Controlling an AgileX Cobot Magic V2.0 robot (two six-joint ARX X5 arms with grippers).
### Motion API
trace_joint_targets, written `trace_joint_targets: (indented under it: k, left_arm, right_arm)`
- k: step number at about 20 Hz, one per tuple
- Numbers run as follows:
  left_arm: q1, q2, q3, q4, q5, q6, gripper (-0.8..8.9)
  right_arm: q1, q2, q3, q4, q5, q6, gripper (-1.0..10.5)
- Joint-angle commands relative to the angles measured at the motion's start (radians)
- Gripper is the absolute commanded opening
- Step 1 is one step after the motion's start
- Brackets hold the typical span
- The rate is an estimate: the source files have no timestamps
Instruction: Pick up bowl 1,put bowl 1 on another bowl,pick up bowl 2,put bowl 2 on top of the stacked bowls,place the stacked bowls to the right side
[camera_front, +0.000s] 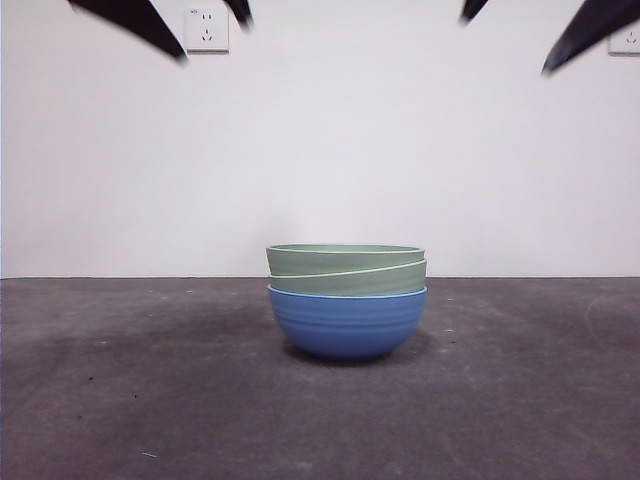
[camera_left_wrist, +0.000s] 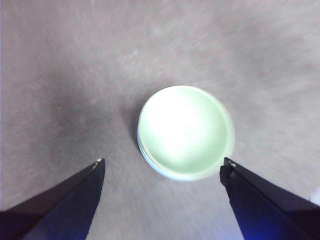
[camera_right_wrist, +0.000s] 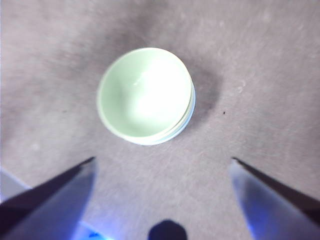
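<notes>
On the table's middle, the stacked bowls (camera_front: 346, 300), light, rigid, loosely nested, best gripped at the top green bowl's rim; left gripper (camera_left_wrist: 162, 167) and right gripper (camera_right_wrist: 162, 161) both wide open, empty.

Stacked bowls (camera_front: 346, 300) are the sole obstacle, mid-worktop (camera_front: 120, 390). Bare worktop all round them, left, right and in front. Space above the stack open. Left gripper (camera_left_wrist: 162, 167) and right gripper (camera_right_wrist: 162, 162) hang high above it, jaws spread wide.
</notes>
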Motion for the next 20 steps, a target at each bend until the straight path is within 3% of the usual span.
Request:
trace_joint_targets:
  k: [1, 9, 17, 20]
  left_arm:
    - [0.0, -0.113, -0.003, -0.07, 0.002, 0.031, 3.91]
    - [0.0, -0.348, -0.003, -0.234, 0.0, 0.032, 3.9]
    - [0.0, -0.355, -0.003, -0.277, 0.0, 0.034, 3.9]
    - [0.0, -0.355, -0.003, -0.277, -0.001, 0.034, 3.9]
  right_arm:
    - [0.001, 0.103, -0.007, 0.034, 0.003, 0.03, 5.5]
    - [0.001, 0.473, -0.007, 0.192, -0.005, 0.122, 5.4]
    - [0.002, 0.599, -0.007, 0.243, -0.005, 0.146, 5.3]
    - [0.002, 0.609, -0.007, 0.246, -0.005, 0.153, 3.8]
